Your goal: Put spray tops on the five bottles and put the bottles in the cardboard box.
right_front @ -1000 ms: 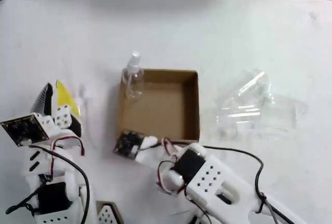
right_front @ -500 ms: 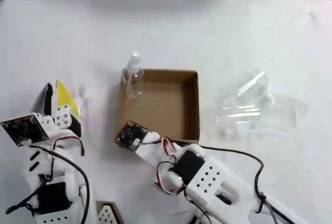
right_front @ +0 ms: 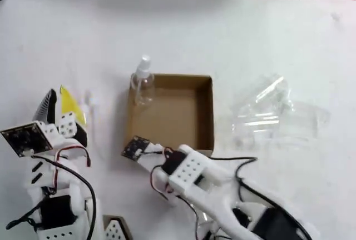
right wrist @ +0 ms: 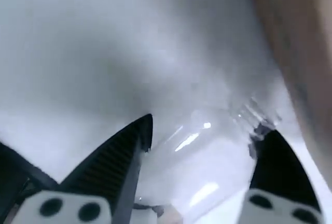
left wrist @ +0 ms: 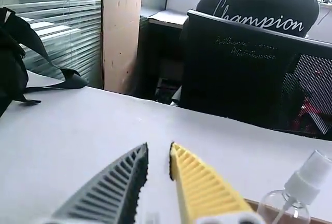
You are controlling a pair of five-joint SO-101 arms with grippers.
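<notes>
Clear plastic bottle (right wrist: 207, 167) with no top on it is lying on the desk (right_front: 222, 34) right next to the cardboard box (right_front: 212, 112). The right tool (right wrist: 207, 125) is wide open and straddling it, so I'd guess it's lined up for a grab. The left tool (left wrist: 158, 156) sits off to the side, only a crack open and empty, probably kept free for a spray top, and one capped bottle (right_front: 142, 81) stands in the box's far-left corner.
</notes>
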